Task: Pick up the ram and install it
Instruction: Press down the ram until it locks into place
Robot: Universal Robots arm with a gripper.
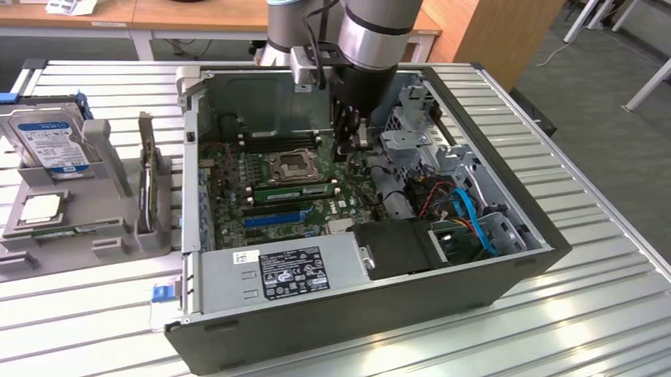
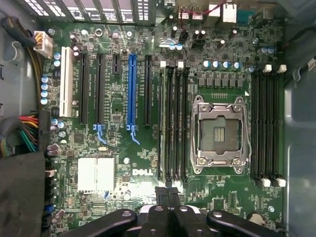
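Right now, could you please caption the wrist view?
Shut gripper over the seated ram, beside the empty socket.

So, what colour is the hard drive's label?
Its label is blue and white; exterior view shows it best.

An open dark-grey metal computer tower (image 1: 367,318) lies on a slatted silver table (image 1: 598,314). At its ten o'clock, a silver hard drive with blue-white label (image 1: 47,145) sits in a grey plastic rack (image 1: 110,243).

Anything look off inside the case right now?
Nothing stands out. The ram sits in a slot beside the empty CPU socket, parallel to the other slots and not tilted. The gripper is shut near one end of it. No loose parts or damage show on the motherboard.
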